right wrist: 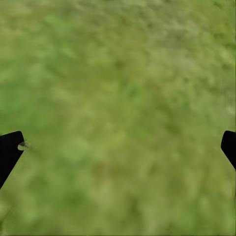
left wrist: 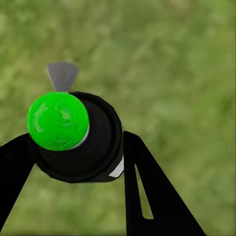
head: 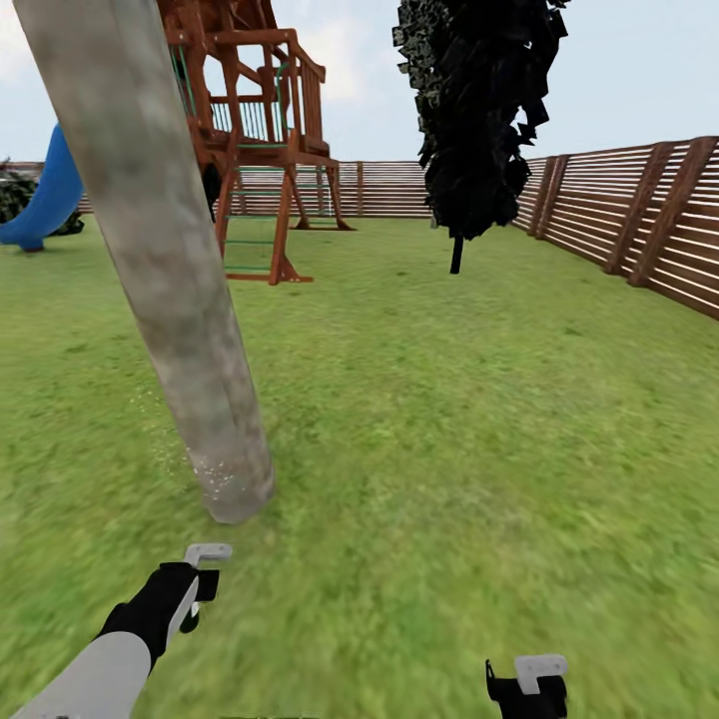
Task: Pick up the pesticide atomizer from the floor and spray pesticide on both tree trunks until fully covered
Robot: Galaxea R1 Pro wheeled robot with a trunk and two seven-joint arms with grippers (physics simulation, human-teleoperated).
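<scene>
Gripping the pesticide atomizer (left wrist: 78, 140), the left gripper (left wrist: 73, 162) has its black fingers clamped on the squat black body; a glossy green cap and grey nozzle tab sit on top. No label is legible. Right gripper (right wrist: 118, 147) is spread wide over lawn (head: 479, 419). Pale mottled tree trunk (head: 170, 270) leans just ahead, with fine white specks around its base.

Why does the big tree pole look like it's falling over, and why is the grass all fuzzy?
In the head view, the tree trunk slants, probably from the wide, tilted camera; far grass looks sharper, near grass smeared. In the left wrist view the atomizer is crisp while the grass behind is blurred. The right wrist view shows soft, blotchy lawn.
</scene>
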